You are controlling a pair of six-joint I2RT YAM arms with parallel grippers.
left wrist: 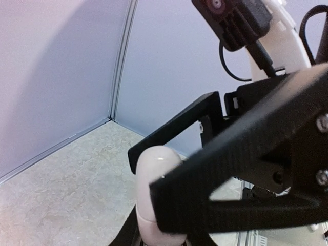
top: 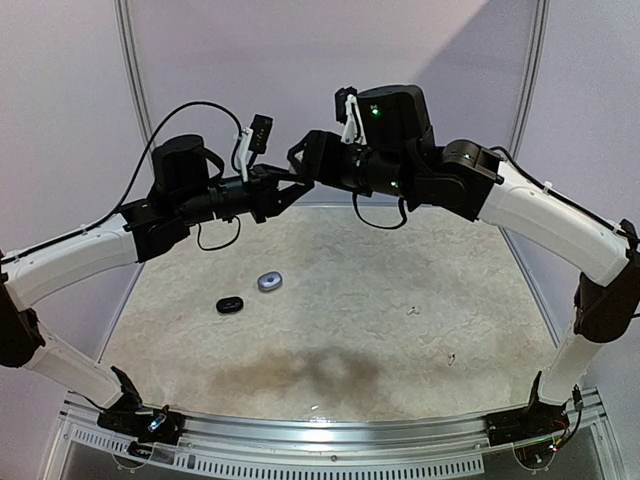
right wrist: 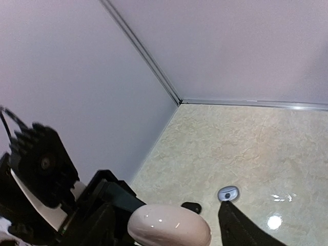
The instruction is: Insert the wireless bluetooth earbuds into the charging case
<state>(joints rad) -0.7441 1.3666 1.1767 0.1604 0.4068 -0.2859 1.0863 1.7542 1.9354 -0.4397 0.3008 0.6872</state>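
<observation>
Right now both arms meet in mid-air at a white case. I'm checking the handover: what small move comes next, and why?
Probably the right gripper should draw back a little. The left gripper has its jaws shut on the white case, while the right jaws look parted beside it, so only the left seems to hold it.

Three charging cases: one white case (right wrist: 169,226), one black case (top: 230,305), one silvery grey case (top: 270,282). Two tiny pale earbuds, barely discernible, toward the tabletop's (top: 350,270) right edge: one earbud (top: 412,311), a second earbud (top: 452,358).
</observation>
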